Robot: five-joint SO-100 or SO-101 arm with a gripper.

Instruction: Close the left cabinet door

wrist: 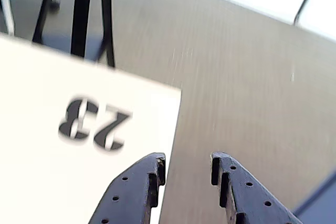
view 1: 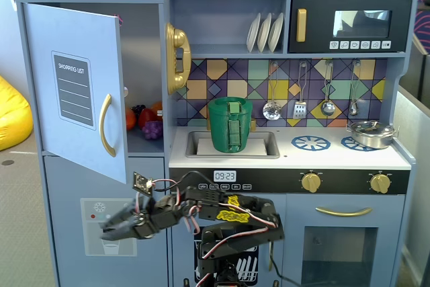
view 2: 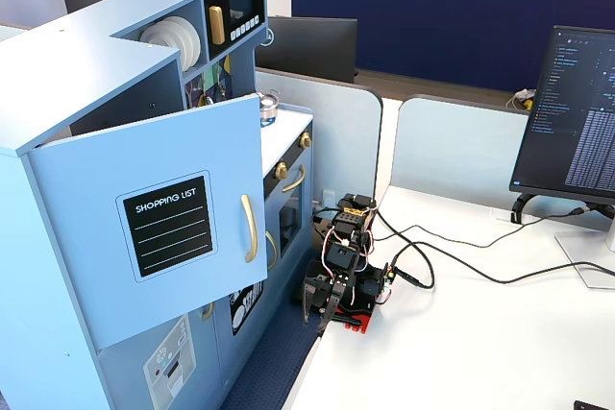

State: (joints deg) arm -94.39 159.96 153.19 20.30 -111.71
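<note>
My claw [view 1: 107, 228], released & empty, sits lower left of frame; open fridge door [view 1: 74, 89] hangs directly above, upright.

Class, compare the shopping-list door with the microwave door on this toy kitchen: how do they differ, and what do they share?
The shopping-list door is light blue; the microwave door is black. The shopping-list door stands swung open, the microwave door shut. The first carries a chalkboard panel, the second a window. Both have gold handles.

front fixed, level | side fixed, high | wrist, downward, close
</note>
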